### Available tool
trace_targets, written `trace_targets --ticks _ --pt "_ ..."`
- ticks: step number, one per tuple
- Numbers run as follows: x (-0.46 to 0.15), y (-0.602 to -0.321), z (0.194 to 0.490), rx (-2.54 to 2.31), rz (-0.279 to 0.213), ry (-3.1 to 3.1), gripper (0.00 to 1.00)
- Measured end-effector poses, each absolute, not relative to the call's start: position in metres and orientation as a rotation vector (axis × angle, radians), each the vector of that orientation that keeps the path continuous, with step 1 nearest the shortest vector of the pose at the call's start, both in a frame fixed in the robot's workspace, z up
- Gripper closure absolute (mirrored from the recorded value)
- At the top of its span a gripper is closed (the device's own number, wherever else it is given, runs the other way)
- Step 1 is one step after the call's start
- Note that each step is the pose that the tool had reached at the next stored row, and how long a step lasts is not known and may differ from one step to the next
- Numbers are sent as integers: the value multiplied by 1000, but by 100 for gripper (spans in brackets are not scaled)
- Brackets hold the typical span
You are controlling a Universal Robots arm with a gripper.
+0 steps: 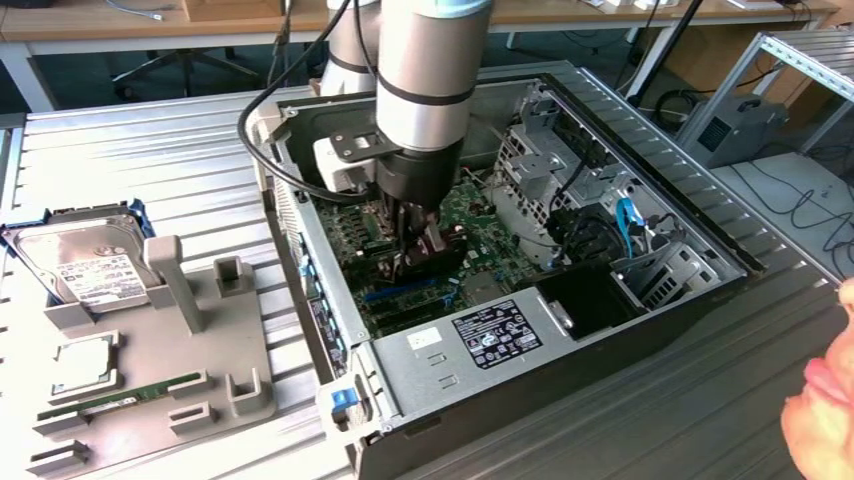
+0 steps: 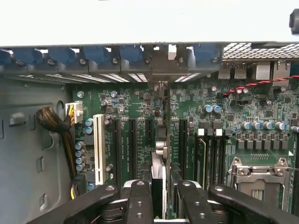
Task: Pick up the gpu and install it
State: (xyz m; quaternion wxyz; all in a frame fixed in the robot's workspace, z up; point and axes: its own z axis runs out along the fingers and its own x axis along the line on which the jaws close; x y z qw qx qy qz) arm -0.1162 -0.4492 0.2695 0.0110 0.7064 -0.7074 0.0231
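Inside the open computer case [image 1: 694, 285], the gripper [image 2: 161, 193] clasped the gpu [image 2: 159, 168] edge-on above the motherboard [image 2: 261, 109]; board lettering appeared unreadable.

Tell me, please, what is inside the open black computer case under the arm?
A green motherboard with black expansion slots, a white slot and an empty processor socket. The gripper holds the dark gpu edge-on above them; the slot directly beneath is covered.

Ribbed metal table [image 1: 160, 150], computer case [image 1: 561, 370], grey rack [image 1: 160, 380]
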Motion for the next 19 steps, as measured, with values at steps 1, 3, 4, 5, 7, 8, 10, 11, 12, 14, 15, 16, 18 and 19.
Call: trace_targets --ticks 1,3,4,5,7,8,10,11,12,14,15,16,18,19 --pt "-117 -449 269 2204 72 -2207 74" --pt "-118 -449 268 2204 72 -2207 74" --pt "-119 -449 267 2204 72 -2207 74" --pt "-120 -449 267 2204 72 -2207 74" --pt "-121 -449 267 2204 72 -2207 74" --pt "-121 -449 267 2204 72 -2207 74" --pt "-121 -449 266 2204 72 -2207 74" --pt "-121 -449 266 2204 72 -2207 74" --pt "-121 -449 265 2204 72 -2207 74" --pt "-121 -449 263 2204 72 -2207 74" --pt "-121 -449 262 2204 72 -2207 74" --pt "-121 -449 261 2204 72 -2207 74" --pt "-121 -449 260 2204 72 -2207 74" --pt "-121 -449 260 2204 72 -2207 74"
